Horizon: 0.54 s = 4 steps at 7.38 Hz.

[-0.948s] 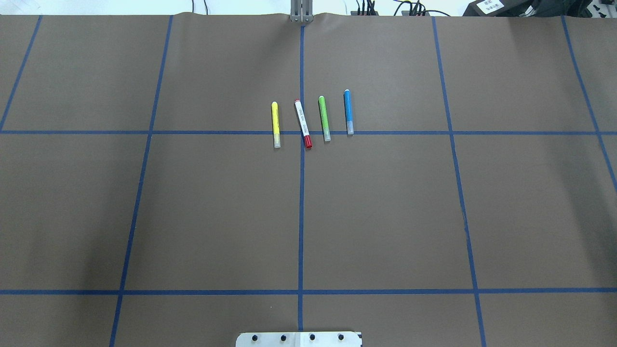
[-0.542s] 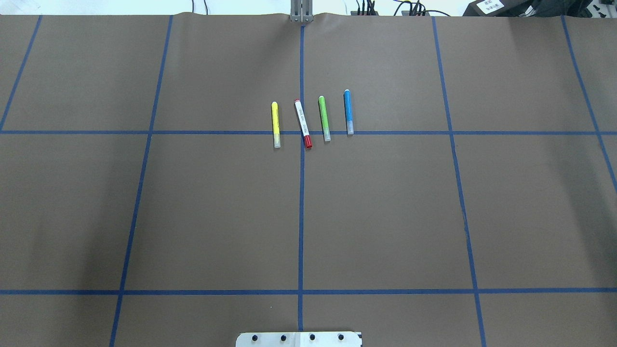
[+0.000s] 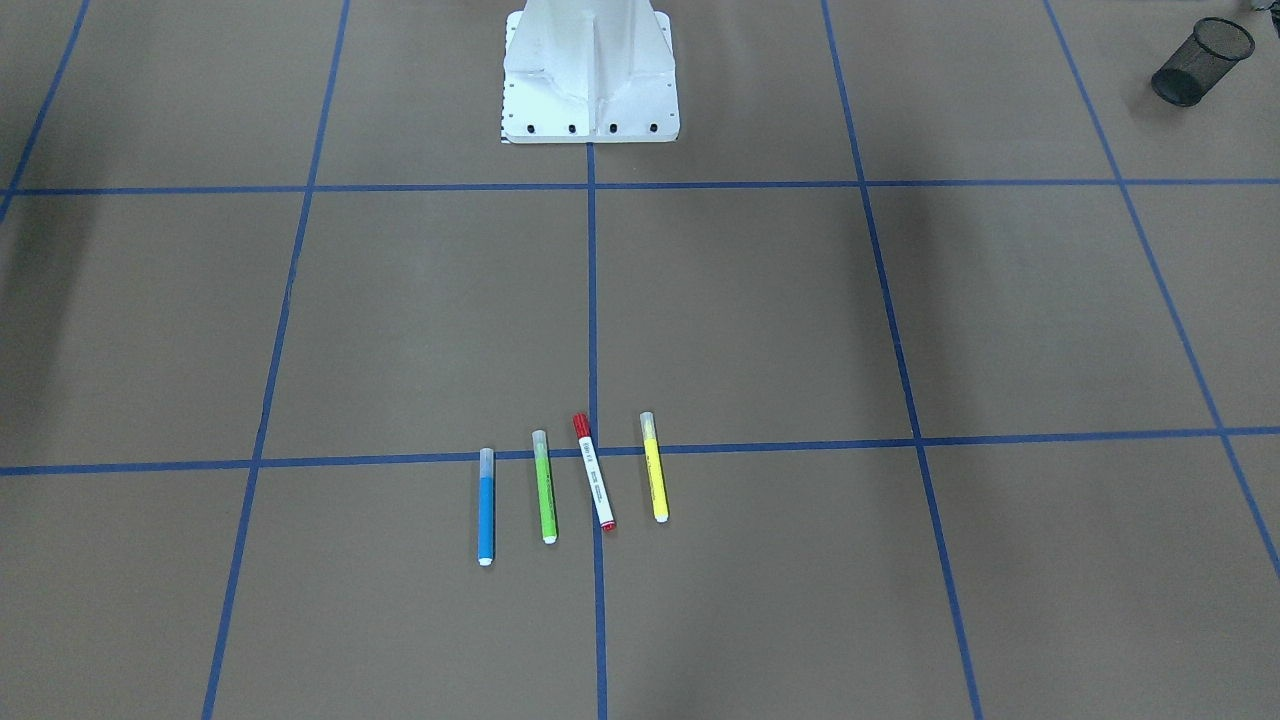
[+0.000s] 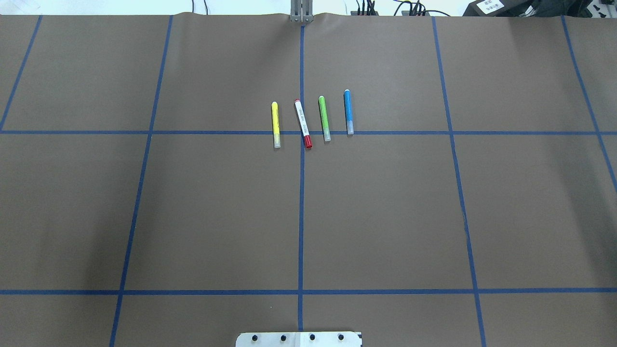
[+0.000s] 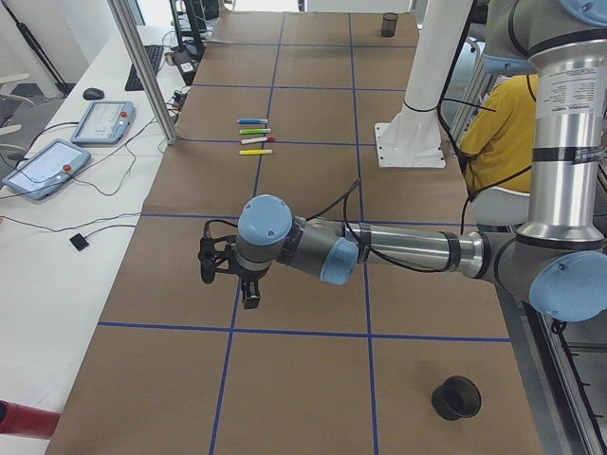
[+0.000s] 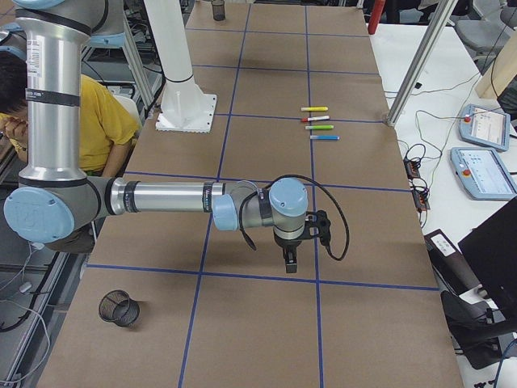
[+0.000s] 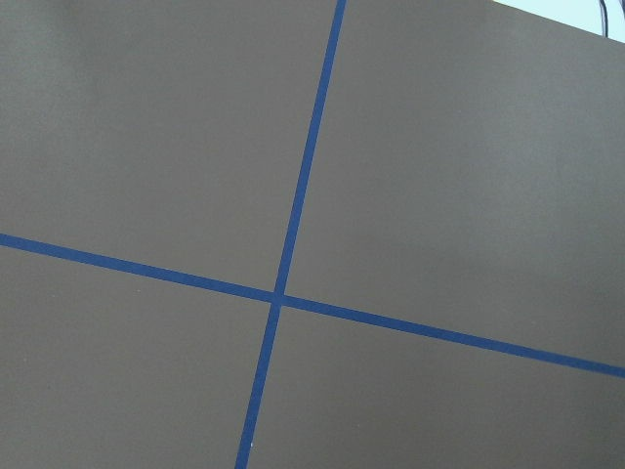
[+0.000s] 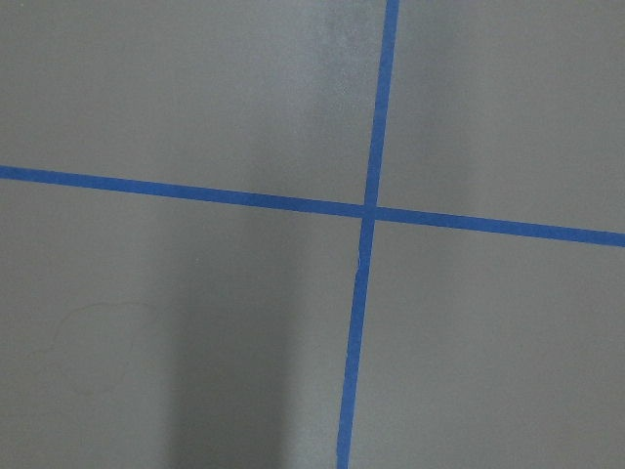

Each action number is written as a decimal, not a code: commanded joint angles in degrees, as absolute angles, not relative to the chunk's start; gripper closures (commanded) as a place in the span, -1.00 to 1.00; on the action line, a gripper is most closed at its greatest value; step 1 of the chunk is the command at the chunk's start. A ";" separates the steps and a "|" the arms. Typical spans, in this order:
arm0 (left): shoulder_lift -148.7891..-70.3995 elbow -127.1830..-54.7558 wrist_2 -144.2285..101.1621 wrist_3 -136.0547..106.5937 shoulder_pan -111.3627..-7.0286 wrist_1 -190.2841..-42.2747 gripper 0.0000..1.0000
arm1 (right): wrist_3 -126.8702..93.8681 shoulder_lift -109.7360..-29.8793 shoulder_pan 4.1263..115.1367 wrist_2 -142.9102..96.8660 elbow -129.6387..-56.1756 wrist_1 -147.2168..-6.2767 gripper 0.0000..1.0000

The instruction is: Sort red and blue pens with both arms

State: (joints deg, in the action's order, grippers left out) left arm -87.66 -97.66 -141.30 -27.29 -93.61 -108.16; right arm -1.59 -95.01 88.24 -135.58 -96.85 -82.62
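Four pens lay in a row mid-worktop (image 4: 193, 202), none touching. Overhead, left to right: yellow marker (image 4: 275, 124), red pen (image 4: 303, 124) tilted across the centre tape line, green marker (image 4: 324, 118), blue pen (image 4: 348, 112). Left gripper (image 5: 248, 296) hovered over bare worktop, well apart from the pens; jaws, couldn't tell. Right gripper (image 6: 290, 257) likewise, at the opposite end; jaws, couldn't tell.

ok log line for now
phase: pre-grasp; white red-capped pen: untouched; blue clear-capped pen: untouched; left hand: away, grip unclear; right hand: away, grip unclear
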 commanded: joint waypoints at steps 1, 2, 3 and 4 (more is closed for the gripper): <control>-86.93 -97.04 -144.46 -29.43 -93.60 -116.32 -1.00 | -1.67 -95.01 88.24 -135.62 -96.86 -82.62 -1.00; -90.67 -94.86 -145.62 -29.18 -92.91 -118.98 -1.00 | -1.67 -94.84 88.24 -135.62 -96.86 -82.62 -1.00; -89.05 -96.05 -144.59 -27.53 -92.64 -121.61 -1.00 | -1.76 -94.75 88.24 -135.62 -96.86 -82.62 -1.00; -88.69 -95.98 -141.62 -21.33 -92.11 -121.47 -1.00 | -1.67 -94.66 88.24 -135.70 -96.86 -82.62 -1.00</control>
State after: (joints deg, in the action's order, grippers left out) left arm -89.04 -95.95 -143.93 -26.48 -92.68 -120.16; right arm -1.70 -94.77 88.24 -135.64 -96.85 -82.62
